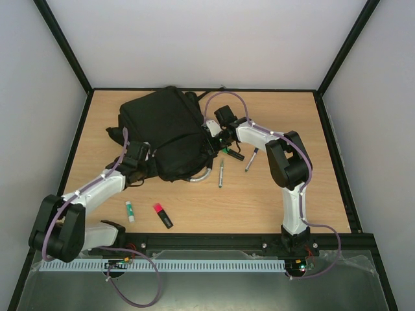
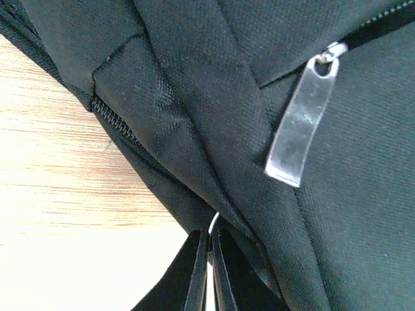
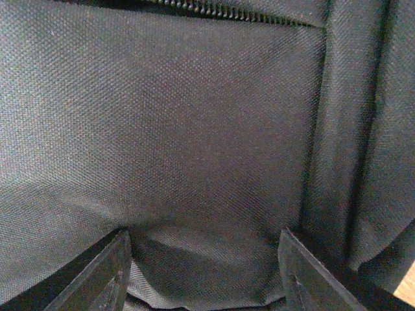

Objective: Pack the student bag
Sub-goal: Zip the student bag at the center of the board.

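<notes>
While both arms reach in from either flank, the student bag (image 1: 165, 129) lies flat toward the far left of the counter (image 1: 272, 201): large, black, soft woven cloth, slumped rather than standing. Left hand (image 2: 209, 238): clenched, fingers all but touching, tips set against a fold at the bag's near-left edge, beside a line of zip teeth (image 2: 115, 122); whether any cloth is pinched between them cannot be told. Likely purpose: to anchor or lift that edge. Right hand (image 3: 206, 278): released, fingers spread wide and pressed close against a plain panel on the bag's right side; judged to be bracing the bag or lining up for a hold. Bag details: silver zip pull (image 2: 301, 123) hanging down the cloth; grey curved handle (image 1: 202, 177) jutting from the near edge onto the counter; no opening shows, so packing appears not yet begun. Loose stock waiting on the near side: glue stick (image 1: 130, 210), red-capped highlighter (image 1: 162, 216), pens (image 1: 221, 173), all lying apart from the bag.
</notes>
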You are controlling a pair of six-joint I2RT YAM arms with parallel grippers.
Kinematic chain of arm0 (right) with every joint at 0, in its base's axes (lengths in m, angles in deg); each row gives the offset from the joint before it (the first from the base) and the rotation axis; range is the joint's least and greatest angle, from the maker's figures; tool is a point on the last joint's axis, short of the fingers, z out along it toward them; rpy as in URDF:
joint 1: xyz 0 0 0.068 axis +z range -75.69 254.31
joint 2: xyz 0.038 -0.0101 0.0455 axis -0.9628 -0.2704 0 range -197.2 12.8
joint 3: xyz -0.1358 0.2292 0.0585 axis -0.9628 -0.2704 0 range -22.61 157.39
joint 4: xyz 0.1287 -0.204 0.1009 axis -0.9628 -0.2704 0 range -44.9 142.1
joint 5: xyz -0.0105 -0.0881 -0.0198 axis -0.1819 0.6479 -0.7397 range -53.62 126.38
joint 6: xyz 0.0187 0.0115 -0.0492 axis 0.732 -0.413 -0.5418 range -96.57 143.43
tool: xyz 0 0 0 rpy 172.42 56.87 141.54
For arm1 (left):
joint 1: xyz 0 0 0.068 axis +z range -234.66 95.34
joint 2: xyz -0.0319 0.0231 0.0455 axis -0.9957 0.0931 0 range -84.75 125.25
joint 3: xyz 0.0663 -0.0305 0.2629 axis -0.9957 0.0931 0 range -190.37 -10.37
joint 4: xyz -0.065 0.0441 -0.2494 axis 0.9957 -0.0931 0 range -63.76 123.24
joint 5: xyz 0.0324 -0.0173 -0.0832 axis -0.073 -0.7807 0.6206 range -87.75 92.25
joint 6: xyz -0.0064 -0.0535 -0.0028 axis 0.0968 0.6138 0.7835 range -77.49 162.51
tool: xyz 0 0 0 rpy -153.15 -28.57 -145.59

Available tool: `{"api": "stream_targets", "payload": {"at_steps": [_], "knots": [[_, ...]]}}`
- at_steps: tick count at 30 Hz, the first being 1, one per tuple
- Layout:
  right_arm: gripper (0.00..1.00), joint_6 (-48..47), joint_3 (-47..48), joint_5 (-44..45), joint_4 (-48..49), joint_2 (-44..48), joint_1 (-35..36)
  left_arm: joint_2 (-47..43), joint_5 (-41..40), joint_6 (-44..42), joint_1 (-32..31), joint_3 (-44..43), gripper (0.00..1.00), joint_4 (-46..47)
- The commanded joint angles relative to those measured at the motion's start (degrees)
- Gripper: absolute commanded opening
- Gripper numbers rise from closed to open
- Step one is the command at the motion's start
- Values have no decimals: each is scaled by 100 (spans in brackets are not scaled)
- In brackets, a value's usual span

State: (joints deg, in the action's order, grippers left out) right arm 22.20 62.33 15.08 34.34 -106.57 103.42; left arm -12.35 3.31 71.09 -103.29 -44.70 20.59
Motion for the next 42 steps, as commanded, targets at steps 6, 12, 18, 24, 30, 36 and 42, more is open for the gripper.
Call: {"api": "stream_targets", "payload": {"at_steps": [6, 12, 18, 24, 30, 36, 42], "knots": [[62, 18, -308, 319, -605, -363, -11, -814, -1, 106, -74, 95, 2, -726], [62, 23, -303, 331, -605, -351, -10, -803, 106, 151, -169, -69, 2, -987], [62, 30, -304, 315, -621, -369, -10, -689, 469, 80, -591, -26, 2, -784], [62, 28, -304, 337, -616, -385, 8, -728, 845, 194, -1114, 127, 2, -360], [62, 34, -297, 361, -621, -381, 55, -698, 979, 291, -1604, 169, 2, -99], [62, 19, -301, 413, -631, -379, 109, -422, 970, 409, -2099, 43, 2, 303], [62, -35, -263, 503, -671, -229, 107, -61, 923, 334, -2277, -239, 2, 265]]}}
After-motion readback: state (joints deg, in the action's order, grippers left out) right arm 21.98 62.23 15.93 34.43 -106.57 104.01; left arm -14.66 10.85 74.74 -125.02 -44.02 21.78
